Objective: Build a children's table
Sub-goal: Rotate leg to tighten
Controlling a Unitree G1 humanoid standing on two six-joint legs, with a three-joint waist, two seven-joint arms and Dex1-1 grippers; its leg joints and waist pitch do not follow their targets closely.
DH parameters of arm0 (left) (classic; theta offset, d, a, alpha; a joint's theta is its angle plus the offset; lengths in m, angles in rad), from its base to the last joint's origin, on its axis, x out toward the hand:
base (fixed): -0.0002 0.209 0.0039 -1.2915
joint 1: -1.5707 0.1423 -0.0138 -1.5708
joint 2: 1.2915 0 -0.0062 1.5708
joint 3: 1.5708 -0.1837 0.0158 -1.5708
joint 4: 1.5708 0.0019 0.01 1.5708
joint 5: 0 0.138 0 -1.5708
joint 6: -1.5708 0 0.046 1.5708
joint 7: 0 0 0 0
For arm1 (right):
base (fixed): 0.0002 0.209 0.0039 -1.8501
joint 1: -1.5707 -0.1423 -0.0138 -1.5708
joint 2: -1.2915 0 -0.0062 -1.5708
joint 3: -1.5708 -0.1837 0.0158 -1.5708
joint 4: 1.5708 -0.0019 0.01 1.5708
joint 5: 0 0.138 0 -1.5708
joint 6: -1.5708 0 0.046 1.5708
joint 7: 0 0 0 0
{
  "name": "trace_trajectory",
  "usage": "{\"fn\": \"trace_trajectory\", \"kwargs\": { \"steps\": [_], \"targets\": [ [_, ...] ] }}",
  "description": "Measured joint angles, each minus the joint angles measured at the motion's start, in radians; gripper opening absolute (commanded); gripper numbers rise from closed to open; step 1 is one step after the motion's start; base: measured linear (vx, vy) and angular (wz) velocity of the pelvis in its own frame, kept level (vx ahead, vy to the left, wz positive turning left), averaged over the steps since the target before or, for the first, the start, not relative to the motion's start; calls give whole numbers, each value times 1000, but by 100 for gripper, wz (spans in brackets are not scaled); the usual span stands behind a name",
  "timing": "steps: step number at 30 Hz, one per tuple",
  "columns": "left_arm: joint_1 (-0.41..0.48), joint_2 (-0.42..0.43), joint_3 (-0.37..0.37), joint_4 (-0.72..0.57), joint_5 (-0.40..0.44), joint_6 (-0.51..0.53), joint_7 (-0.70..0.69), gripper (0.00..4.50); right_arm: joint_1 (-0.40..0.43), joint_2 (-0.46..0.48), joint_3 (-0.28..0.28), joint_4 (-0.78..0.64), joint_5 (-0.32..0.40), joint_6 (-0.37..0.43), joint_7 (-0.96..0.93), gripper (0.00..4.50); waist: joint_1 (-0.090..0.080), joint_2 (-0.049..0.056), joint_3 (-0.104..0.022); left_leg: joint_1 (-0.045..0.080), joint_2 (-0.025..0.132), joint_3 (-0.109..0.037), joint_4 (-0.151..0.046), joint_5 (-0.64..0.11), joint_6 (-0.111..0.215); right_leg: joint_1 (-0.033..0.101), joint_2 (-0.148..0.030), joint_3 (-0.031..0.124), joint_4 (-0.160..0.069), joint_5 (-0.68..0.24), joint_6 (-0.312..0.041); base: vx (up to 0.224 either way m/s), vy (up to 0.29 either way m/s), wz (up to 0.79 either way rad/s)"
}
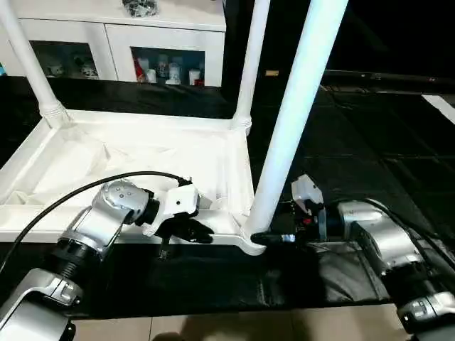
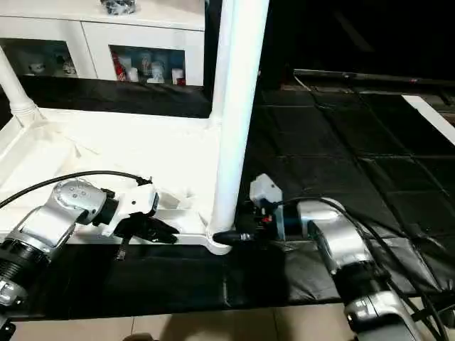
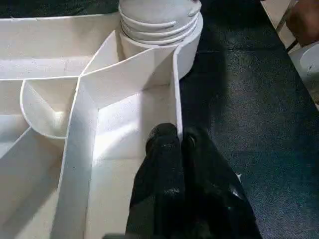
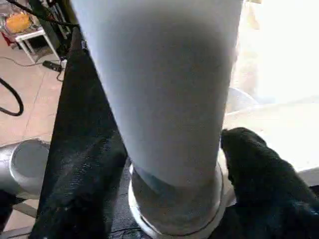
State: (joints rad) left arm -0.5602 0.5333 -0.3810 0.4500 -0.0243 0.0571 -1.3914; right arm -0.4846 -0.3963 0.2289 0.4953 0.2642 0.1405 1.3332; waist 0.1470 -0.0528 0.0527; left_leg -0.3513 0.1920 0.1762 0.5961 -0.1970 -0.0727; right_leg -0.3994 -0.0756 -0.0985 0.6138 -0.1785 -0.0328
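— While the head views cut three upright legs off at the top, where does the children's table (image 1: pixel 128 153) lie?
— Upside down on the black mat (image 1: pixel 355 142), ribs up, before a white cabinet (image 1: pixel 121 42).
— And the left wrist view?
— The left gripper (image 3: pixel 180 142) pinches the near rim wall, beside the socket of a leg (image 3: pixel 159 20) cropped at its base.
— The right wrist view?
— The right gripper (image 4: pixel 174 174) clasps the near-right corner leg (image 4: pixel 159 84) just above its socket; its fingers are partly hidden behind it.
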Motion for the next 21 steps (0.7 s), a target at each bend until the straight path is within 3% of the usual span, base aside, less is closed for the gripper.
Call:
{"fn": "trace_trajectory", "kwargs": {
  "steps": [9, 16, 21],
  "targets": [
    [-1, 0, 2, 1, -1, 3, -9, 0, -21, 9, 4, 32, -1, 7, 28, 220, 0, 0, 0, 0, 0, 0, 0, 0, 0, 0, 0, 0, 0, 0, 0, 0, 0, 0],
    [-9, -5, 4, 2, -2, 37, -10, 0, -22, 11, 0, 32, -2, 8, 28, 208, 0, 0, 0, 0, 0, 0, 0, 0, 0, 0, 0, 0, 0, 0, 0, 0, 0, 0],
    [-35, -59, 24, 37, 0, 115, 68, 0, -5, 31, -45, 18, -3, 37, -71, 206, 0, 3, 1, 1, 0, 0, 2, 0, 0, 1, 0, 0, 2, 1, -1, 0, 0, 0]
  ]
}}
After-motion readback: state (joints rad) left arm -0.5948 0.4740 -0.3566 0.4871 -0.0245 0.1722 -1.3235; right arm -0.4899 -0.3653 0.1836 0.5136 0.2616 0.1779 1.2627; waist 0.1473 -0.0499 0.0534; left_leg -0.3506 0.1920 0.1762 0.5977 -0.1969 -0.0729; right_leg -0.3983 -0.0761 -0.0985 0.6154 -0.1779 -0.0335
